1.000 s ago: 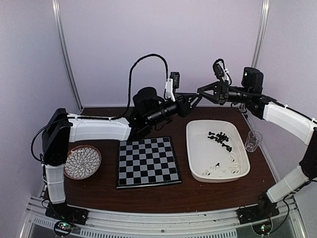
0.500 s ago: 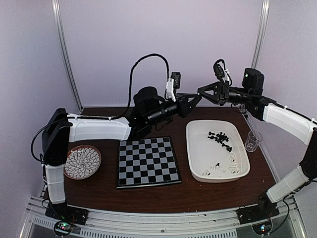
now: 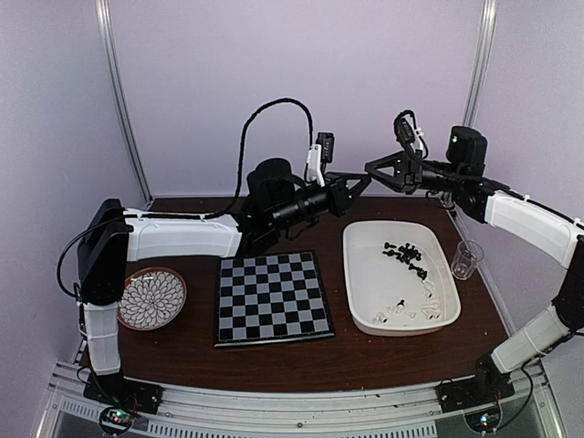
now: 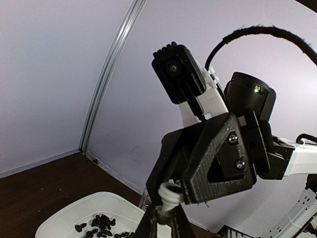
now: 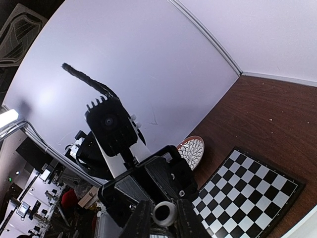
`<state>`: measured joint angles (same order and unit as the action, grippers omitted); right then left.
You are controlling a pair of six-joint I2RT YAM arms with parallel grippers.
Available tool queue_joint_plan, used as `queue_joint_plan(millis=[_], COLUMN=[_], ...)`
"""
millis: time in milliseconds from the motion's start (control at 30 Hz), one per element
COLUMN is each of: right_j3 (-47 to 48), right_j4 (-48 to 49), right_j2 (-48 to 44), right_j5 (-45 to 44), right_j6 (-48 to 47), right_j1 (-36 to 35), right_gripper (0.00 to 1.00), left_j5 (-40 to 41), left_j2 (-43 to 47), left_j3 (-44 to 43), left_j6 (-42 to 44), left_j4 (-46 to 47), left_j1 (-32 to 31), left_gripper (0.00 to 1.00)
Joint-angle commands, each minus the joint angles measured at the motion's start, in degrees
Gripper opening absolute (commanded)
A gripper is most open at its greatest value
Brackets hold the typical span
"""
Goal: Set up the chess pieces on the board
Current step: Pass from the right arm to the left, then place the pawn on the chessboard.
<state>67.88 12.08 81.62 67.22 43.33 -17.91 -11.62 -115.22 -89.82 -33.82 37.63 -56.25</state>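
A: From above, your arms meet high over the back edge of the bench (image 3: 274,360), with the left pincer (image 3: 363,181) and right pincer (image 3: 370,167) tip to tip. That looks to me like a handover in mid-air. The board (image 3: 272,297) lies bare near the middle of the front edge. The chess pieces (image 3: 404,254) lie in the white tray (image 3: 348,265) toward the right edge.

B: So you're barely started. In the left wrist view, your left fingers (image 4: 147,225) come together on a small white piece (image 4: 168,192), and it looks clamped.

A: In the right wrist view, that piece sits between your right fingers (image 5: 143,220). I cannot tell whether they press on it or stand just clear of it.

B: Your next move, I'd say, is to make sure only one pincer holds the piece. Then part the arms straight back and bring the piece down upright onto an edge square.

A: The main hazard is the other arm, which is almost touching yours. The patterned plate (image 3: 151,297) by the front-left corner and the clear cup (image 3: 466,259) at the right edge are both well away from the board, and nothing blocks the way to it.
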Motion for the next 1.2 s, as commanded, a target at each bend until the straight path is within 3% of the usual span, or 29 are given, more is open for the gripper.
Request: queue_joint_plan(millis=[0,133,200,333,433,567,667,867,1067,1167], right_j3=[0.8,4.7,5.9,8.7,7.6,6.6,7.2,6.7,5.4,5.4], right_j4=[-3.1,-12.8,-17.0,-35.5,-40.8,-43.1,-44.3,-45.0,-48.6,-50.1], right_j2=[-1.9,-2.9,-3.8,-5.9,-6.9,-7.3,-6.7,-6.0,-6.6,-6.7], right_j5=[0.2,0.1,0.7,-2.7,-6.4,-8.7,-9.9,-11.1,-14.6,-16.1], right_j6=[-3.7,-10.3,-14.4,-33.2,-39.5,-43.4,-45.5,-46.8,-51.9,-53.7], right_j1=[0.5,4.4,7.1,8.7,8.7,8.6,8.4,5.9,1.1,-0.6], right_gripper=[0.31,0.46,0.49,0.51,0.51,0.51,0.51,0.51,0.51,0.51], left_j5=[-1.1,-1.1,-1.4,-2.3,-5.9,-11.0,-16.2,-20.7,-24.4,-22.0], left_j2=[1.1,6.9,10.2,16.7,20.8,25.4,28.7,36.2,37.9,39.2], left_j3=[-0.8,1.5,1.4,0.7,1.9,3.4,7.0,21.1,35.5,41.3], left_j6=[0.0,1.1,1.3,-0.3,-5.1,-18.2,-29.9,-57.4,-77.2,-83.9], left_j4=[-0.8,-11.6,-22.9,-48.5,-62.0,-73.1,-73.5,-62.8,-55.4,-50.4], left_j1=[-0.2,0.5,1.4,4.2,7.2,12.1,15.0,18.9,19.7,19.6], left_gripper=[0.01,0.00,0.00,0.00,0.00,0.00,0.00,0.00,0.00,0.00])
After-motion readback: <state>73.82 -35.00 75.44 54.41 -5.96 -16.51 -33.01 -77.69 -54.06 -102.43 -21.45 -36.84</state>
